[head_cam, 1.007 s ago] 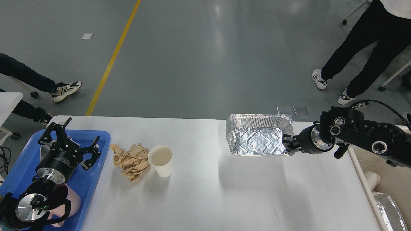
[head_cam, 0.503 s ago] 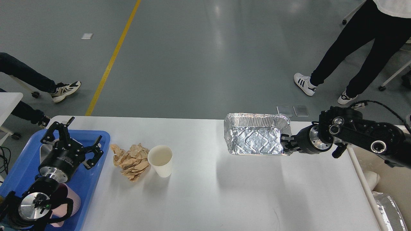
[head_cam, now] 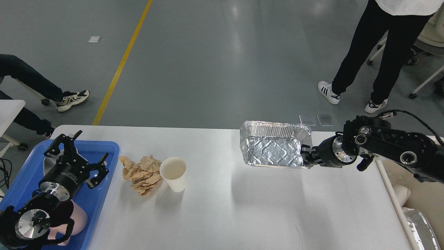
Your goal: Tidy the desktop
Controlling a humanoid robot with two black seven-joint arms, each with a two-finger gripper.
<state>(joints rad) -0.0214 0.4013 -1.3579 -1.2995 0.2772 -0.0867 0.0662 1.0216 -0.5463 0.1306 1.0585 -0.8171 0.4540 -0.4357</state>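
The desktop (head_cam: 225, 208) is a large white tabletop. My right gripper (head_cam: 305, 157) is shut on the right rim of a silver foil tray (head_cam: 274, 149) and holds it tilted above the desktop's far right part, its shadow below. A crumpled brown paper (head_cam: 141, 174) and a white paper cup (head_cam: 174, 173) stand on the desktop at the left. My left gripper (head_cam: 78, 152) is open and empty above the blue plastic tray (head_cam: 100, 194) at the left edge.
A pink item (head_cam: 74, 219) lies in the blue tray under my left arm. A beige bin (head_cam: 421, 208) with foil inside stands off the right edge. People's legs stand on the floor at far right and left.
My right gripper has moved the foil tray slightly to the left. My left gripper has shifted a little. The person at the right has stepped leftward.
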